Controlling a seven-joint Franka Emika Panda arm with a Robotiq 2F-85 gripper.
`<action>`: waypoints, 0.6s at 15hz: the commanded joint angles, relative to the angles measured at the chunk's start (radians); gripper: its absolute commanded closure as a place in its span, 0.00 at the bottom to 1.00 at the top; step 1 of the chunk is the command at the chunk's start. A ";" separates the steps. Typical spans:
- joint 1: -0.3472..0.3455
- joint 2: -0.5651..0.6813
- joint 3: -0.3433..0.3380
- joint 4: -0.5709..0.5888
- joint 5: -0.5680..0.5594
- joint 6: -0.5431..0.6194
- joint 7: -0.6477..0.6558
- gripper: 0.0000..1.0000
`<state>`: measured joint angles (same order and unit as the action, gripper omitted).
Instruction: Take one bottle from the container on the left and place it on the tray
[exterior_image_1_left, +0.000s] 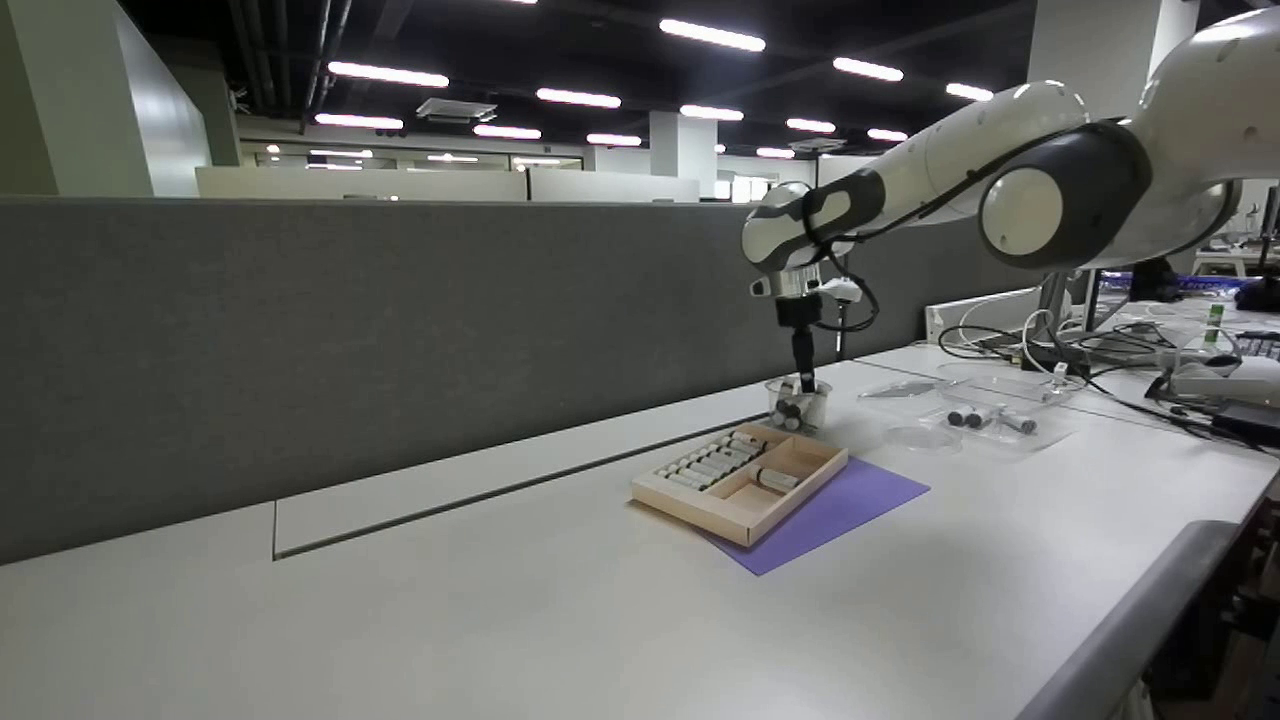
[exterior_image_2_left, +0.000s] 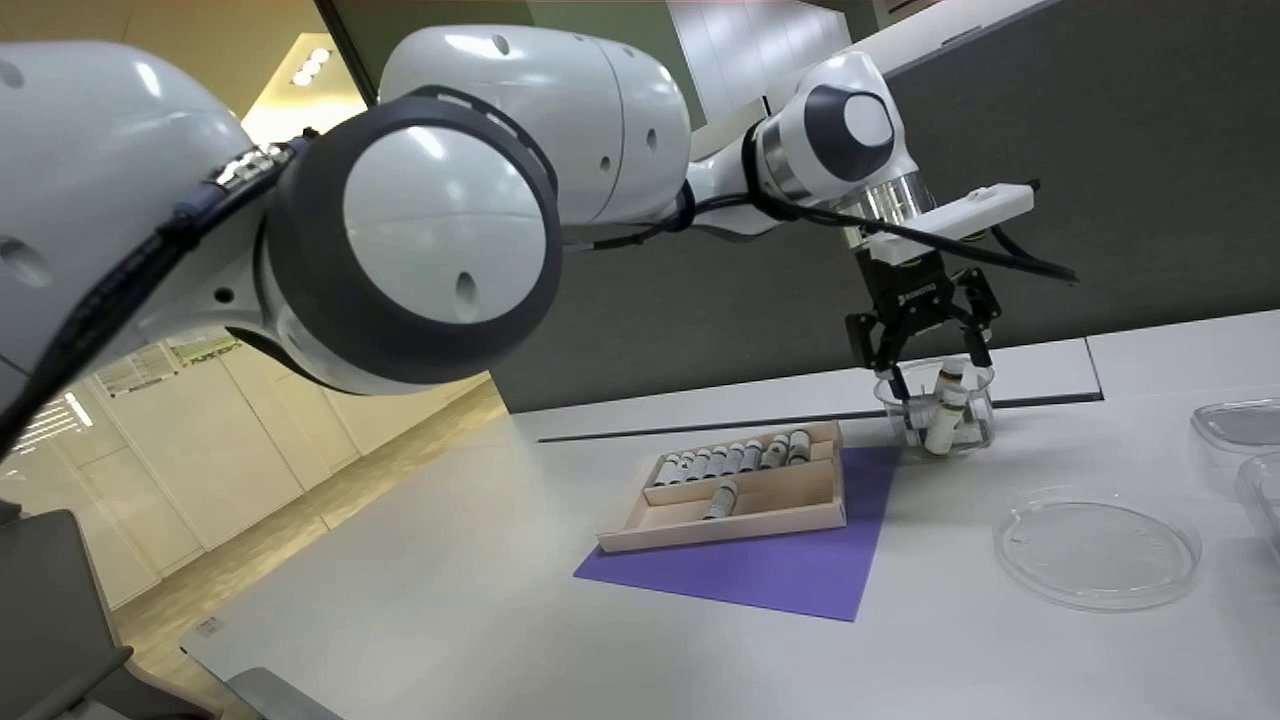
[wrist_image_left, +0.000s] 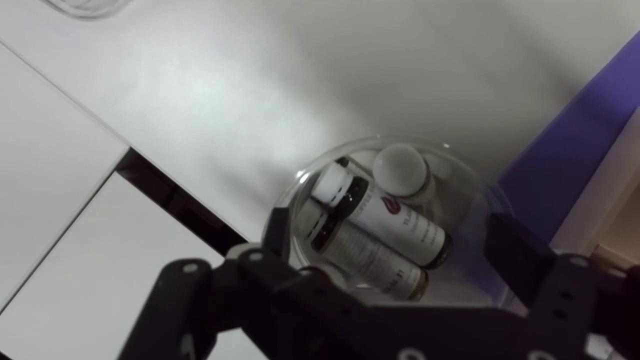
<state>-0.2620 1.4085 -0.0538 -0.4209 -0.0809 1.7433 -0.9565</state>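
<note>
A clear cup-like container (exterior_image_1_left: 822, 408) holds several small white-labelled bottles; it also shows in an exterior view (exterior_image_2_left: 985, 425) and the wrist view (wrist_image_left: 450, 149). A white-capped bottle (wrist_image_left: 395, 222) leans on top inside it, beside another bottle (wrist_image_left: 367, 262). My gripper (wrist_image_left: 391, 237) is open over the cup, one finger on each side of the bottles, holding nothing. Its fingertips (exterior_image_2_left: 942, 380) are at about the cup's rim. The pale wooden tray (exterior_image_2_left: 740, 533) has compartments: a row of bottles (exterior_image_2_left: 735, 458) in one, a single bottle (exterior_image_2_left: 722, 500) in another. The tray also shows here (exterior_image_1_left: 690, 510).
A purple sheet (exterior_image_2_left: 800, 590) lies partly under the tray. A round clear dish (exterior_image_2_left: 1098, 550) and a clear tray with several lying bottles (exterior_image_1_left: 990, 418) are near the cup. A grey partition (exterior_image_1_left: 400, 350) stands behind. The table has a dark slot (wrist_image_left: 180, 200).
</note>
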 joint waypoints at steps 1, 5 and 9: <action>0.023 0.004 -0.012 0.002 -0.012 0.023 0.019 0.00; 0.031 0.000 -0.019 -0.008 -0.008 0.014 0.022 0.00; 0.022 -0.007 -0.021 -0.014 -0.004 -0.009 0.034 0.00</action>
<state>-0.2372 1.4107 -0.0644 -0.4257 -0.0810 1.7542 -0.9540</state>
